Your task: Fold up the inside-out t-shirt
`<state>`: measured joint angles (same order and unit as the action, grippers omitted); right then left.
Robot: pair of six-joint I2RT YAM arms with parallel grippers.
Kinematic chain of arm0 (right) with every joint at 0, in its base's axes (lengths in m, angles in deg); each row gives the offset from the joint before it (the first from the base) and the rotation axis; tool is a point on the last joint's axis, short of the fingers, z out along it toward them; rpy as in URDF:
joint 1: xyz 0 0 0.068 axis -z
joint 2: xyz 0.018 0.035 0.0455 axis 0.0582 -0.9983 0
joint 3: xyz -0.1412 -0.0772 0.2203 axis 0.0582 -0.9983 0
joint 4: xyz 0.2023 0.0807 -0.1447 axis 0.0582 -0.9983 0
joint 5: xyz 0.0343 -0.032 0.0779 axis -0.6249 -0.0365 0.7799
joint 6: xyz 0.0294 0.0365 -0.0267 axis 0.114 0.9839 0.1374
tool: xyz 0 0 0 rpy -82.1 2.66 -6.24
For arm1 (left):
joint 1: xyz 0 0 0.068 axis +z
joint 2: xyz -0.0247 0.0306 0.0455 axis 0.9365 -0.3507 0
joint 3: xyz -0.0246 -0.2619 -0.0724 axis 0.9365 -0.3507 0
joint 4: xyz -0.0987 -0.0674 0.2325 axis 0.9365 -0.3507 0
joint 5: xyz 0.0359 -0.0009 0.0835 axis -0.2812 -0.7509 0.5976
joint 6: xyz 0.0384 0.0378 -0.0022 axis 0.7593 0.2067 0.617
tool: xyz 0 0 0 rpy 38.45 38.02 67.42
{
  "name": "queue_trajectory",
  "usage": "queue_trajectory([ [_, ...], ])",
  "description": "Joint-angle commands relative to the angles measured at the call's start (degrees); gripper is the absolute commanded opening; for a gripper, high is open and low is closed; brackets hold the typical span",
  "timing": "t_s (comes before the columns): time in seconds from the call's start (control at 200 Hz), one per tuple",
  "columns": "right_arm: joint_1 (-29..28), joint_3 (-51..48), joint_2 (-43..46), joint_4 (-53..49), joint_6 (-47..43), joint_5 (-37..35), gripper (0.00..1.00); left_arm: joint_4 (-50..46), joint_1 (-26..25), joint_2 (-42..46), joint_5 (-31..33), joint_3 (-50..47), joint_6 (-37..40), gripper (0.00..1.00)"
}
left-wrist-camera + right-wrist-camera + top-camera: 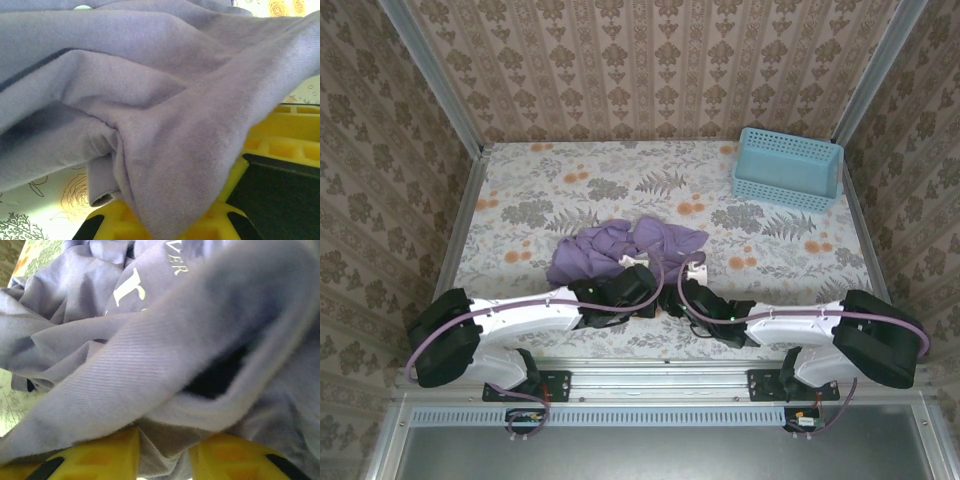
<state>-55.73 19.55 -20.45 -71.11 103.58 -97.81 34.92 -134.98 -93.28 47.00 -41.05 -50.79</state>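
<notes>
The left gripper [632, 264] is closed on a ridge of the inside-out t-shirt [620, 245]. In the left wrist view the lavender cloth drapes over the yellow fingers [285, 150] and runs down between them. Just beside it, on its inner side, the right gripper [694, 266] has its fingers [110, 455] a little apart with a thick roll of cloth in the gap. I cannot tell whether they bite.

Ahead of both hands the shirt lies crumpled in a heap on the flowered table [570, 180], reaching from the fingertips out toward the table's middle. White lettering [132, 290] shows on a face just beyond the right fingers. A blue basket [787, 168] stands well apart, far ahead and to the right hand's outer side.

The step appears to be taking hold of the heap to open it out, so the task is at its beginning.

To do it well, each hand should probably hold one layer near an edge or hem, not a bunch of several folds. The right hand should close fully before either arm pulls. Then the hands should lift and draw apart evenly, so the cloth opens without slipping or twisting.
</notes>
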Motion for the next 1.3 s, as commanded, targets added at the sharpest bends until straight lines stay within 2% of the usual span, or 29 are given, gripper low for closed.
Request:
queue_trajectory([
  [0.0,-0.5,1.3,-0.5,-1.1,0.5,0.3,0.21,0.0,0.2,2.8,-0.3,0.4,0.9,0.0],
  [0.12,-1.2,-2.0,1.4,-3.5,1.9,-0.2,0.08,-2.3,0.8,6.3,0.3,0.2,1.4,0.0],
  [0.27,-2.9,-6.2,4.4,-6.7,0.2,-1.1,0.03,-2.3,3.6,10.6,-2.2,-0.8,2.5,0.0],
  [0.5,-2.7,-9.1,7.0,-6.1,-1.7,-2.2,0.03,-3.2,6.9,17.0,-7.0,0.8,4.2,0.0],
  [0.655,-1.2,-10.9,9.8,-1.4,-4.7,-0.6,0.03,-3.8,9.8,20.4,-9.8,0.6,5.3,0.0],
  [0.765,-1.2,-12.2,13.3,3.1,-9.1,2.6,0.0,-4.3,12.5,19.9,-11.3,-0.6,5.4,0.0],
  [0.875,-2.2,-11.6,17.0,5.1,-14.1,7.2,0.0,-4.6,14.8,15.8,-13.5,-1.1,5.1,0.0],
  [0.935,-2.5,-9.1,17.6,0.6,-16.1,7.4,0.09,-3.6,15.0,13.5,-14.1,-1.2,5.3,0.0],
  [0.97,-2.6,-7.5,17.7,-3.6,-16.5,5.6,0.23,-2.8,15.0,12.7,-14.8,-1.2,5.2,0.0],
  [1.01,-2.6,-6.3,17.8,-7.4,-16.5,3.0,0.45,-1.4,14.9,12.2,-15.8,-1.3,5.1,0.0],
  [1.055,-2.7,-5.6,18.3,-9.9,-16.3,0.1,0.56,-0.5,14.6,12.1,-16.5,-1.3,5.1,0.0],
  [1.13,-2.2,-5.6,19.5,-10.4,-16.9,-2.5,0.65,-0.2,13.8,12.3,-16.4,-1.0,6.1,0.0],
  [1.295,1.3,-3.3,17.9,-7.9,-19.7,-0.1,0.7,-1.6,12.2,13.4,-16.4,-0.1,7.0,0.0],
])
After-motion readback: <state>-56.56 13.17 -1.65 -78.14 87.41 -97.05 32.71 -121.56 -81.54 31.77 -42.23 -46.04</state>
